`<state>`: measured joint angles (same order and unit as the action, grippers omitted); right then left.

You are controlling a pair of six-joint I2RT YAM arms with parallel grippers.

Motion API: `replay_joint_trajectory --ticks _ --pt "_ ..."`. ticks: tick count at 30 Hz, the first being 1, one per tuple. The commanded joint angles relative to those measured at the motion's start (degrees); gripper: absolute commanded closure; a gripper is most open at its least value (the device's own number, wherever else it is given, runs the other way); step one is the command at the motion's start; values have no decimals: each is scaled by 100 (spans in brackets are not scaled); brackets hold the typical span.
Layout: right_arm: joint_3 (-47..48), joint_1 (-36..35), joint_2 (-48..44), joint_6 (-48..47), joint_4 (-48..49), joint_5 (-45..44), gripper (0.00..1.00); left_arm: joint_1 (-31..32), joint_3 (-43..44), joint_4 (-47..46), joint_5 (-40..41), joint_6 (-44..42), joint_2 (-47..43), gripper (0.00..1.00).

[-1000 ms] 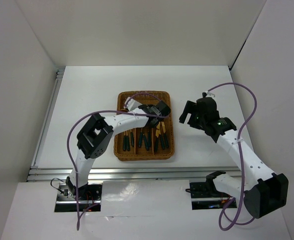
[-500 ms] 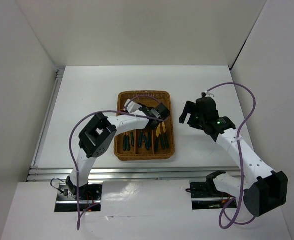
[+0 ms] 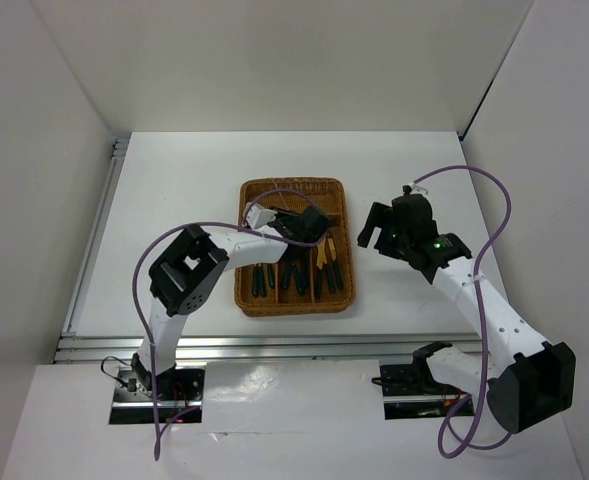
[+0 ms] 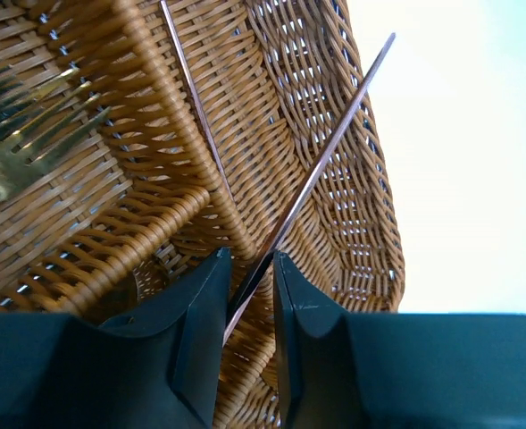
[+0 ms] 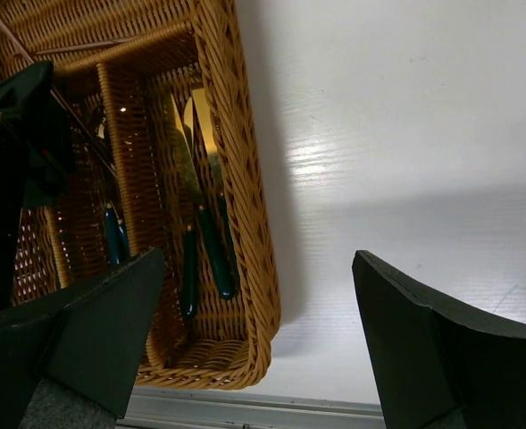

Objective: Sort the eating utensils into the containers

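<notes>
The left gripper [image 4: 249, 268] is closing around a copper-brown chopstick [image 4: 325, 165], its two fingers still a little apart around the thin shaft. The chopstick slants away from the jaws over the far end of the brown wicker cutlery tray [image 4: 361, 223], above the crosswise slot, with its far tip showing against the white table [image 5: 405, 134] past the rim. Whether it touches the wicker cannot be told. A second chopstick [image 4: 191, 98] lies in that crosswise slot along the divider, and gold fork heads [image 4: 21, 143] rest in a long slot beside it.

The right gripper [image 5: 258, 259] hangs over the bare table just right of the tray, jaws spread wide and holding nothing. Below it, gold knives with dark green handles [image 5: 196, 170] lie in the tray's rightmost long slot.

Against a second ago, the tray has slid slightly to the right, and the left wrist has drawn back a little toward the tray's middle. The right arm has not moved.
</notes>
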<state>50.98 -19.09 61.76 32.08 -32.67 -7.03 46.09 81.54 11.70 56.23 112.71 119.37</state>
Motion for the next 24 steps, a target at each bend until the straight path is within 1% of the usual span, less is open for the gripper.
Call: replay_joint_trajectory --ticks 1,4,8,9,10,14,18,21,24 --pt "-62 37 12 -43 -29 -9 6 -29 -260 -1123 -146 3365 -546 68" --pt "-62 37 12 -43 -29 -9 6 -29 -568 -1442 -217 3180 -713 70" --pt "-62 37 -40 -43 -29 44 6 -29 -569 -1513 -401 3118 -784 70" --pt "-62 37 -41 -43 -29 44 6 -29 -673 -1792 -402 2969 -845 71" --pt "-62 37 -41 -43 -29 44 6 -29 -674 -1881 -402 2916 -845 73" --pt "-62 37 -94 -43 -29 44 6 -29 -464 -1821 -402 2977 -697 73" --pt "-62 37 -94 -43 -82 -18 6 -29 -279 -1620 -349 3274 -476 73" --pt "-62 37 -146 -43 -82 -18 6 -29 -279 -1619 -349 3144 -415 73" --pt "-62 37 -146 -43 -82 -18 6 -29 -357 -1557 -280 3021 -625 68"
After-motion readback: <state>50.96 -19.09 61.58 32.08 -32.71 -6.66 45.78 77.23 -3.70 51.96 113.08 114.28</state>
